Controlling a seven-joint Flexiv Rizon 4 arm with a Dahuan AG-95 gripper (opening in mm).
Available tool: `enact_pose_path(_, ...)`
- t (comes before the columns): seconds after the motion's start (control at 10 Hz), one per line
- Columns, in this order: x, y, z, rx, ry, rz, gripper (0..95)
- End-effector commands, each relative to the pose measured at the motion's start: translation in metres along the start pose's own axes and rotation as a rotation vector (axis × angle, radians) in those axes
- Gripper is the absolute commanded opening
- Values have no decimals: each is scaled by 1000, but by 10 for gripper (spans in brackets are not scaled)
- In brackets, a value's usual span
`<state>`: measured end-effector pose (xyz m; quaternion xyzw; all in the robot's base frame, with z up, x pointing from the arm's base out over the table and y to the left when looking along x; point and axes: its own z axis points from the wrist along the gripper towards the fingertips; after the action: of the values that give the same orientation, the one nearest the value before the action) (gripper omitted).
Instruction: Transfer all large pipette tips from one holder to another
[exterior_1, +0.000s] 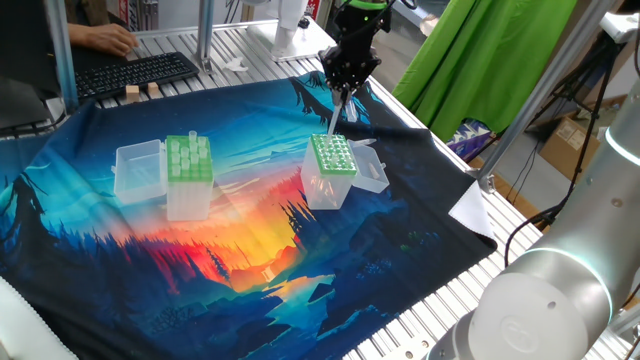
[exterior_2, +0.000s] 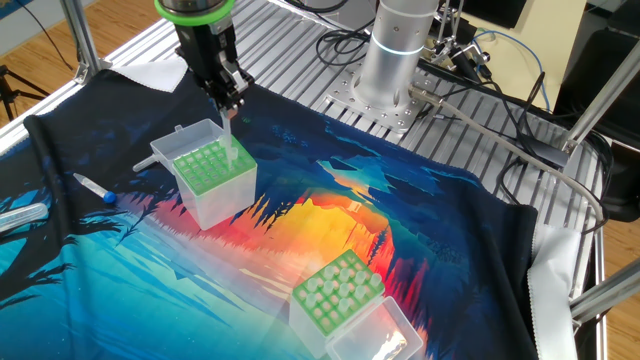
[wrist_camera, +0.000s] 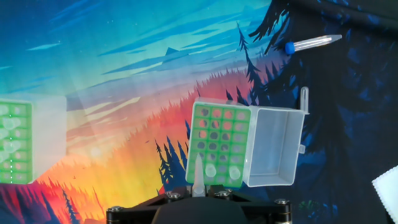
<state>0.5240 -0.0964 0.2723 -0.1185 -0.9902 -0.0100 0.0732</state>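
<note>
My gripper (exterior_1: 345, 92) (exterior_2: 230, 100) (wrist_camera: 198, 190) is shut on a large pipette tip (exterior_1: 338, 116) (exterior_2: 231, 135) (wrist_camera: 198, 173), a translucent whitish cone pointing down. It hangs over the near edge of the darker-green, finely holed holder (exterior_1: 333, 160) (exterior_2: 212, 172) (wrist_camera: 221, 144), whose clear lid (wrist_camera: 277, 149) lies open to the side. Two tips (wrist_camera: 210, 169) stand in that holder's nearest row. The light-green, wide-holed holder (exterior_1: 188, 165) (exterior_2: 337, 290) (wrist_camera: 12, 143) stands apart with several tips upright in it and its lid open.
A blue-capped tube (exterior_2: 95, 187) (wrist_camera: 314, 42) lies on the printed cloth beyond the darker holder. Another clear tube (exterior_2: 20, 215) lies near the cloth's edge. A keyboard (exterior_1: 130, 70) with a person's hand is at the back. White paper (exterior_1: 470, 210) lies off the cloth's corner.
</note>
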Motion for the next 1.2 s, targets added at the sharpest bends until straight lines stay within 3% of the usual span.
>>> enact_pose_path(0.1,3,-1,6,-2,-5,1,0)
enact_pose_path(0.4,6,0,17,-8,-7,4,0)
enact_pose_path(1.0,-9,2,41,-5,-33,-32,0)
enact_pose_path(1.2,-10,4,46,1,-26,-19,0)
